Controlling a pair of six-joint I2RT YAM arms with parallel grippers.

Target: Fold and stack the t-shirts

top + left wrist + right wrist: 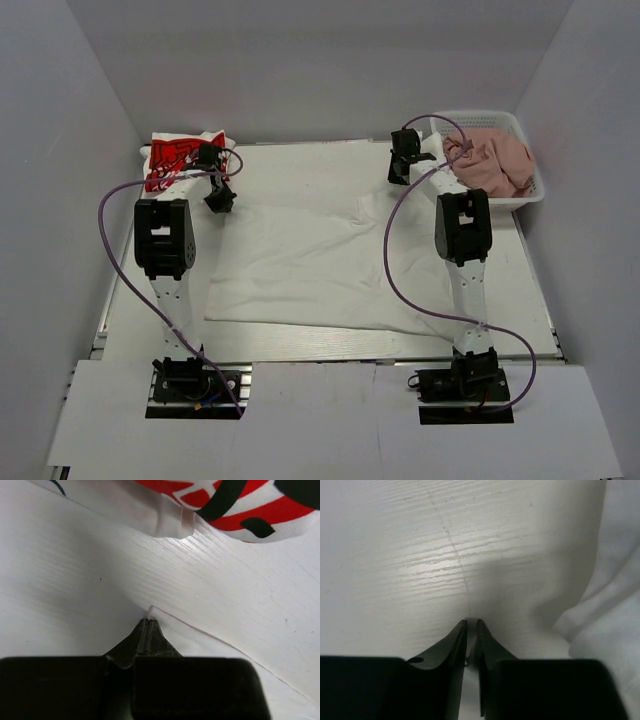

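The large white t-shirt [300, 260] lies spread flat on the table. My left gripper [220, 200] is at its far left corner. In the left wrist view the left gripper [145, 621] is shut, and the corner of the shirt [200, 640] pokes out just past the tips. My right gripper [398, 172] is at the shirt's far right corner. In the right wrist view the right gripper [472, 622] is closed on a thin strip of the white cloth [600, 605]. The white t-shirt with red print [175, 160] lies crumpled at the far left and also shows in the left wrist view [240, 505]. The dusty-pink t-shirt [490, 160] sits in the basket.
A white mesh basket [520, 125] stands at the far right corner of the table [130, 310]. White walls close in the left, right and far sides. Purple cables loop from both arms over the table.
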